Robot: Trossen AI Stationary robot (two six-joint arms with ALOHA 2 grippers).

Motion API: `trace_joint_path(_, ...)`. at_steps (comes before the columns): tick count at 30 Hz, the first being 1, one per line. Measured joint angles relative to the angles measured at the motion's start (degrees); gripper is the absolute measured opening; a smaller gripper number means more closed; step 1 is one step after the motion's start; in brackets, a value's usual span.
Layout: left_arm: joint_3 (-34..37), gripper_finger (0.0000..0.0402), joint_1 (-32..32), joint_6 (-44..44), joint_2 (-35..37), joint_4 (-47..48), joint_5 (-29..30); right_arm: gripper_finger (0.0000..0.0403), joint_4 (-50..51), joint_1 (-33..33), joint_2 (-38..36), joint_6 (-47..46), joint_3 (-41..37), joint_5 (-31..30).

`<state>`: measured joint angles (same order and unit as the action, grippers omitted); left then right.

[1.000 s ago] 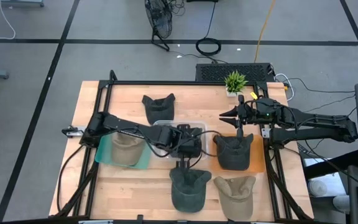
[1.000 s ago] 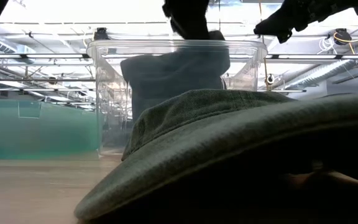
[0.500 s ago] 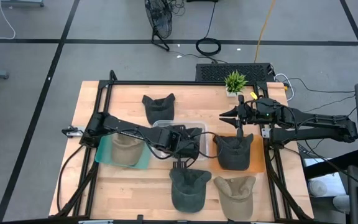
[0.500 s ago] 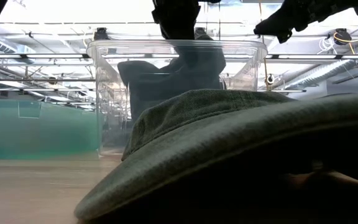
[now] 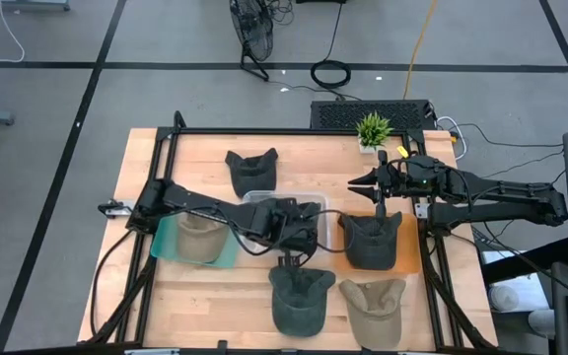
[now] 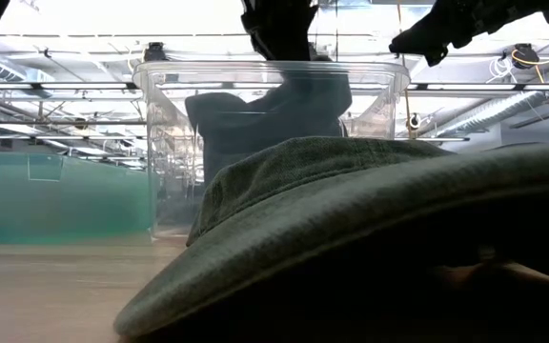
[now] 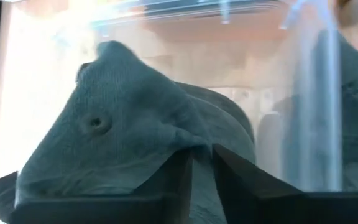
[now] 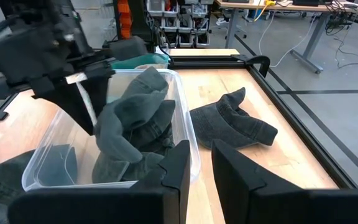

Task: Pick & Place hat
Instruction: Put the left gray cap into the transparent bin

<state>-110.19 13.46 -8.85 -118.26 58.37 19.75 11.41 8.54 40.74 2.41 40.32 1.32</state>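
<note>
Clear plastic bin (image 5: 264,200), holding a slate-grey hat (image 8: 132,127) of woven cloth. Dark charcoal hat (image 5: 251,170) on pale wood table (image 5: 195,296). Tan hat (image 5: 198,235) in a translucent teal bin (image 5: 166,242). Dark grey hat (image 5: 368,240) on an orange mat (image 5: 407,251). Dark green-grey hat (image 5: 299,299); khaki hat (image 5: 373,308). Small green plant (image 5: 372,128). Arms black.

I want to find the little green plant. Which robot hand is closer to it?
The right hand. It hovers just in front of the plant at the table's back edge. The left hand is farther away, at the clear bin mid-table, gripping a dark hat.
</note>
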Motion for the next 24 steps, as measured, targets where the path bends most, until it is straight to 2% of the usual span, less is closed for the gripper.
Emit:
trace_joint_path(4, 0.0, 0.0011, 0.7, 0.6, 0.0, 0.0, -0.1, 0.0059, 0.0, 0.0, 0.0, 0.2, 0.0, 0.0)
trace_joint_path(10, 0.0, 0.0004, 1.5, 0.8, 0.1, 0.4, -0.1, 0.0059, 0.0, 0.0, 0.0, 0.2, 0.0, 0.0)
trace_joint_path(16, -0.1, 0.0003, 2.3, 0.2, 4.1, -0.2, -0.7, 0.0059, -0.1, 0.0, 0.0, 0.2, -0.1, 0.0)
trace_joint_path(24, 0.0, 0.0004, 2.7, 0.2, 3.8, -1.7, -1.4, 0.0059, -0.4, 0.0, 0.0, 0.2, -0.1, 0.0)
